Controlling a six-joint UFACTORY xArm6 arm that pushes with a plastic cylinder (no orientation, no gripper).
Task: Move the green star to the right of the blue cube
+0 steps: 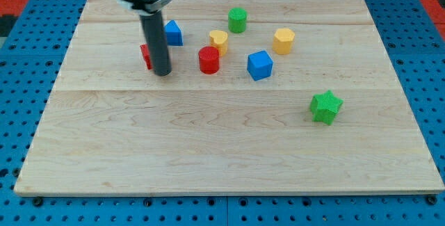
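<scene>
Camera view: wooden board, blocks scattered.
Tip: touching red block, upper left; no pincer, plain rod.
Green star: view's right, well apart from tip.
Blue cube: centre, up-left of star.

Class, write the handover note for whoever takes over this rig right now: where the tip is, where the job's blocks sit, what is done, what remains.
My tip rests at the view's upper left, just in front of a partly hidden red block, far from the job's blocks.
The green star sits alone at the view's lower right.
The blue cube is at centre, up and left of the star.
Done: nothing visible yet.
Left: bring my tip to the star and push it up beside the cube's right.
</scene>
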